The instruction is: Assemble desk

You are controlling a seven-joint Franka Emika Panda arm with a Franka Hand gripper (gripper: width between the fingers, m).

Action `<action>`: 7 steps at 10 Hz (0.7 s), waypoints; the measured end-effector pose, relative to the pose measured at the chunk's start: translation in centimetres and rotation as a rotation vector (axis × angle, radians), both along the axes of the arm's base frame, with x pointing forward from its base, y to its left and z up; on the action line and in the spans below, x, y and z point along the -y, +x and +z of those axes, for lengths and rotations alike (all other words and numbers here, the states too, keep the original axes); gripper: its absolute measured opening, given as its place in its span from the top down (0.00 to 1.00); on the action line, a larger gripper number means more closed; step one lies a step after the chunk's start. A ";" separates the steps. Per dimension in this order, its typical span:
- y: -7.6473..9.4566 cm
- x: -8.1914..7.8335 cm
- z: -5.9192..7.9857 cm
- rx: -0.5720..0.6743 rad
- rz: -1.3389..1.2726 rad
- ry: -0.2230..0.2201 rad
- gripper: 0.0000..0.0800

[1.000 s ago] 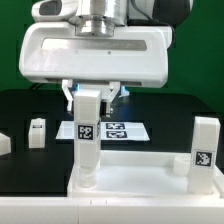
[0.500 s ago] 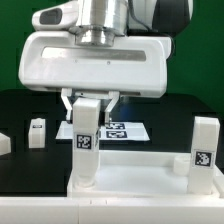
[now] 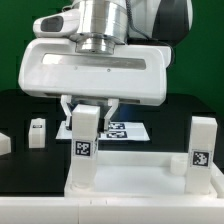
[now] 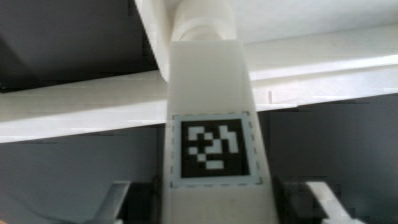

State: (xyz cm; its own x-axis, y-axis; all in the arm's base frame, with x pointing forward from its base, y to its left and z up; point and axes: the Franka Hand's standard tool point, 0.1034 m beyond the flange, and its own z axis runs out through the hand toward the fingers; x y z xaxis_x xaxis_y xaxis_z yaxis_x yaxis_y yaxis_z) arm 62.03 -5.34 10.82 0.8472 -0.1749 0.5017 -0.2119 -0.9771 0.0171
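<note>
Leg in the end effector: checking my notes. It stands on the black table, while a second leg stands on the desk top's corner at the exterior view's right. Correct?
No. The leg in the end effector stands on the desk top, at its corner on the exterior view's left, not on the black table; that view shows it. The second leg is as you say.

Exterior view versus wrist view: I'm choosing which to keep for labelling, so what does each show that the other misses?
Only the exterior view: the whole gripper, a second upright leg, a small loose part, the marker board. Only the wrist view: the tag pattern up close. Both: the held leg clamped between the fingers, over the desk top.
</note>
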 end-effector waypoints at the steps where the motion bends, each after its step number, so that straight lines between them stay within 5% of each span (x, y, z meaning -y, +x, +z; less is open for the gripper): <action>1: 0.0 0.0 0.0 0.000 0.000 0.000 0.64; 2: 0.0 0.0 0.0 -0.001 0.000 0.000 0.64; 4: 0.0 0.0 0.0 -0.001 0.000 0.000 0.25; 5: -0.1 0.0 -0.1 -0.032 -0.001 0.014 0.21; 7: 1.2 0.3 2.3 -0.070 -0.008 0.056 0.19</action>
State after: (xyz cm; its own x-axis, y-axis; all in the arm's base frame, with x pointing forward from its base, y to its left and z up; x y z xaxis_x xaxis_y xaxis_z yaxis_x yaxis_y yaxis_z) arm 63.27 -5.61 13.10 0.8783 -0.2074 0.4308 -0.2195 -0.9754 -0.0220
